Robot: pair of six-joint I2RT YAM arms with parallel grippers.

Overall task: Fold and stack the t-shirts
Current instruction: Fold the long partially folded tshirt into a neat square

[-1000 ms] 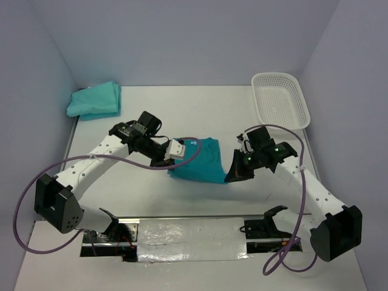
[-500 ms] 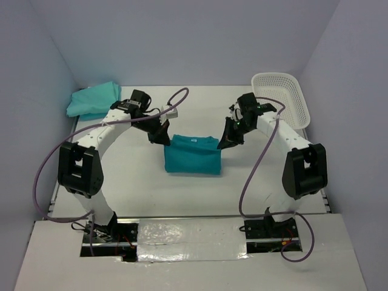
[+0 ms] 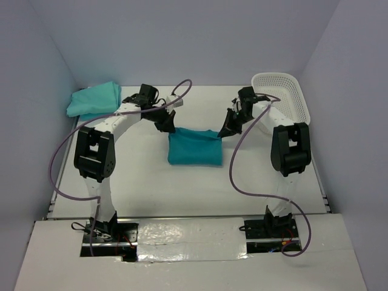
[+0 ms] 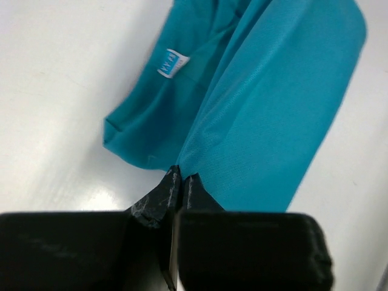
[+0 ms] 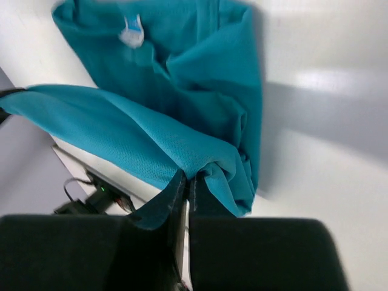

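A teal t-shirt (image 3: 194,147) lies folded in the middle of the table. My left gripper (image 3: 169,127) is shut on its far left corner; in the left wrist view the fingertips (image 4: 180,182) pinch the top layer (image 4: 267,115) above a layer with a white label (image 4: 172,62). My right gripper (image 3: 225,132) is shut on the far right corner; the right wrist view shows the pinch (image 5: 189,179) on the fabric (image 5: 121,133). A second, lighter green folded t-shirt (image 3: 94,99) lies at the far left corner.
A white plastic basket (image 3: 280,99) stands at the far right of the table, close behind my right arm. Purple cables loop from both arms. Walls close the table on the left, back and right.
Both grippers have carried the shirt's near edge away from the bases and over itself to the far edge. The shirt now lies as a shorter folded rectangle, farther back.
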